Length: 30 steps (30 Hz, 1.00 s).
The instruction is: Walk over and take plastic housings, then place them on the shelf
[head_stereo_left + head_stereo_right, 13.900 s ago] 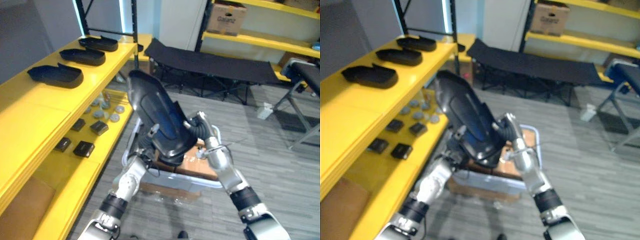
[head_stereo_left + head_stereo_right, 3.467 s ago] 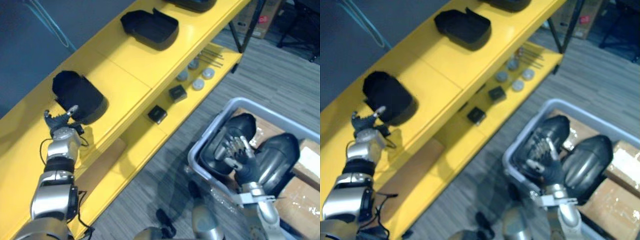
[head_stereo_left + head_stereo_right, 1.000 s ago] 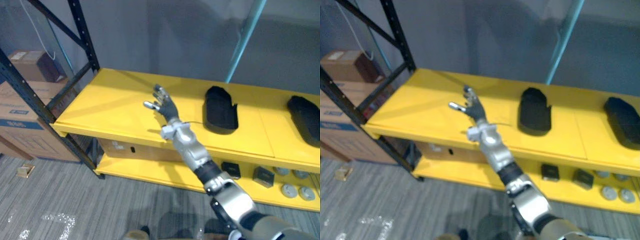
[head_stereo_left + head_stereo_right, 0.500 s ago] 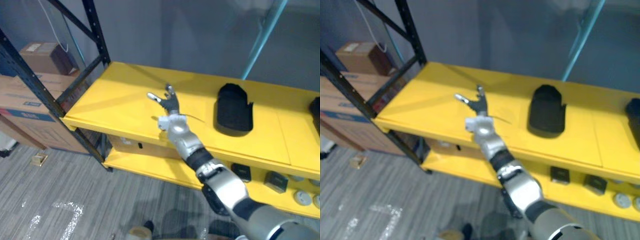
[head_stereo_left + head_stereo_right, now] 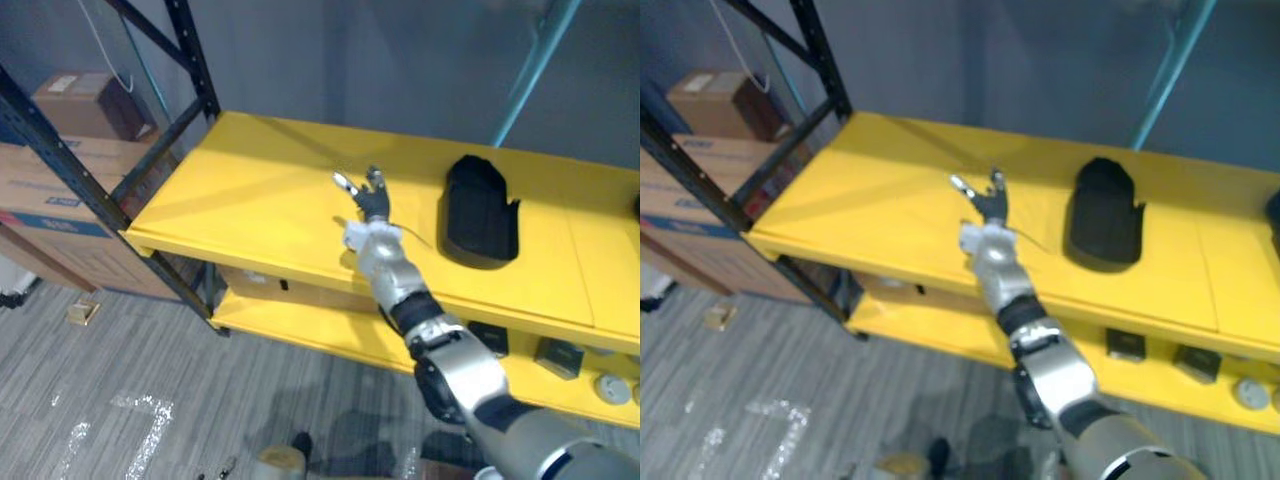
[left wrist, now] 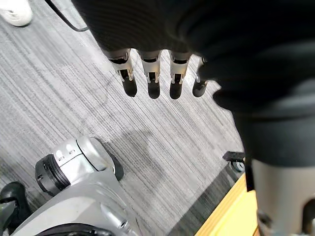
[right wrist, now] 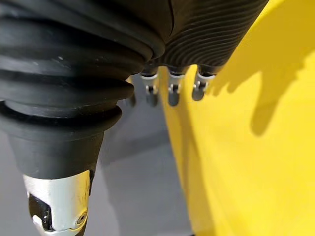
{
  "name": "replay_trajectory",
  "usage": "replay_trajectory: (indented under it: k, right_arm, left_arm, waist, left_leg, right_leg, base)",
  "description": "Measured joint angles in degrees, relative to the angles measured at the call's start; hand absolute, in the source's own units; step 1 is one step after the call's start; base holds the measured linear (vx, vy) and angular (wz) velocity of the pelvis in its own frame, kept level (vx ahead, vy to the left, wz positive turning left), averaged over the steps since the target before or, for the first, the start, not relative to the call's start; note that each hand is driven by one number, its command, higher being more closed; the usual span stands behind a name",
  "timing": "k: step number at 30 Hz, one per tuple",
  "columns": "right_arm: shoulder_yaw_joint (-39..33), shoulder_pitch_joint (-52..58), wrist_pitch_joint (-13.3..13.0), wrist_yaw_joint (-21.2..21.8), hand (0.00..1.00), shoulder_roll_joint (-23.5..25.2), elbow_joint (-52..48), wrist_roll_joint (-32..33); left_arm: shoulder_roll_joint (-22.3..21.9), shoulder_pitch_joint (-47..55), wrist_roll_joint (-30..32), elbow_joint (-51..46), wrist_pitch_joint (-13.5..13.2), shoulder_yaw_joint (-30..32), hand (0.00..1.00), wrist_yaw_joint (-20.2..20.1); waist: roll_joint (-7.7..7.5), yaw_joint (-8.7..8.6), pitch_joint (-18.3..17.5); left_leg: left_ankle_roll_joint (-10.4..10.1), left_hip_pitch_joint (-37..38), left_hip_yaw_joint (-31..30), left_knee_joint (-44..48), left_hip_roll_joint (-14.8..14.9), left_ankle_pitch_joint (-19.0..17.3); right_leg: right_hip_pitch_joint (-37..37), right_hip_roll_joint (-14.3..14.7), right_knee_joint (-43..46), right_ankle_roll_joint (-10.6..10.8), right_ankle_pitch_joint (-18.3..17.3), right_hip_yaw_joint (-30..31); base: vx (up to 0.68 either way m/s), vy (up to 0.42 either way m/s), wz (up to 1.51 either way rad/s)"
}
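Yellow shelf boards (image 5: 250,195) run across in front of me under a grey wall, carried by a black rack upright (image 5: 196,70), with cardboard boxes (image 5: 60,150) stacked past the frame's end and grey striped floor (image 5: 120,400) below. One black plastic housing (image 5: 481,212) lies on the top board, near my right hand (image 5: 368,200) but apart from it. That hand reaches over bare yellow with fingers straight and spread, thumb out, holding nothing; whether the fingertips touch the board I cannot tell. My left hand (image 6: 147,34) hangs over the floor, fingers straight and empty too. On the lower board sit small dark blocks (image 5: 556,357) and a round disc (image 5: 607,387).
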Motion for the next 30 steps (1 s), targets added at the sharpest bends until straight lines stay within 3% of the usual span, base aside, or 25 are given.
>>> replay_trajectory:
  k: [8, 16, 25, 27, 30]
  right_arm:
    - [-2.82, 0.09, -2.51, 1.0, 0.0, -2.31, 1.12, 2.49]
    - [-5.69, 0.37, -2.63, 2.77, 0.0, -5.33, 2.46, 4.7]
    - [-11.5, 0.69, -3.05, 14.74, 0.0, -11.61, 8.24, 13.04]
    - [-14.31, 0.69, -2.9, 18.3, 0.0, -13.7, 9.64, 15.25]
    - [-16.06, 0.68, -2.43, 20.14, 0.0, -15.37, 10.56, 15.93]
  left_arm:
    - [0.37, -0.05, -0.02, -0.07, 0.07, -2.25, 0.0, -0.15]
    - [0.6, -0.05, -0.09, 0.26, 0.04, -3.83, 0.0, -0.27]
    - [0.56, -0.04, -0.34, 0.4, -0.53, -4.42, 0.0, -0.97]
    - [0.57, -0.04, -0.85, 0.74, -0.87, -4.43, 0.0, -2.67]
    - [0.54, -0.04, -1.12, 1.25, -1.0, -4.45, 0.0, -3.48]
  waist:
    - [0.63, -1.61, 0.39]
    - [1.24, -2.78, 0.74]
    - [1.79, -2.9, 1.05]
    - [1.94, -2.9, 1.13]
    - [2.14, -2.96, 1.24]
  left_leg:
    - [0.2, 0.03, 0.11, 0.0, -0.4, 0.16]
    - [0.2, 0.25, 0.23, -0.01, -0.37, 0.16]
    - [0.19, 0.33, 0.05, 0.06, -0.41, 0.18]
    - [0.15, 0.28, -0.08, 0.24, -0.54, 0.29]
    - [-0.2, 0.1, -0.28, 0.24, -0.65, 0.56]
  right_leg:
    - [-0.04, -0.45, -0.02, 0.42, 0.25, 0.02]
    - [0.08, -0.44, -0.04, 0.49, 0.3, 0.16]
    - [0.23, -0.45, -0.04, 0.51, 0.31, -0.01]
    - [0.23, -0.56, -0.02, 0.53, 0.32, -0.1]
    - [0.21, -0.68, 0.02, 0.57, 0.35, -0.37]
  base:
    - [0.0, 0.0, 0.0]
    - [0.0, 0.0, 0.0]
    - [0.0, 0.0, 0.0]
    - [0.0, 0.0, 0.0]
    - [-0.01, 0.001, 0.06]
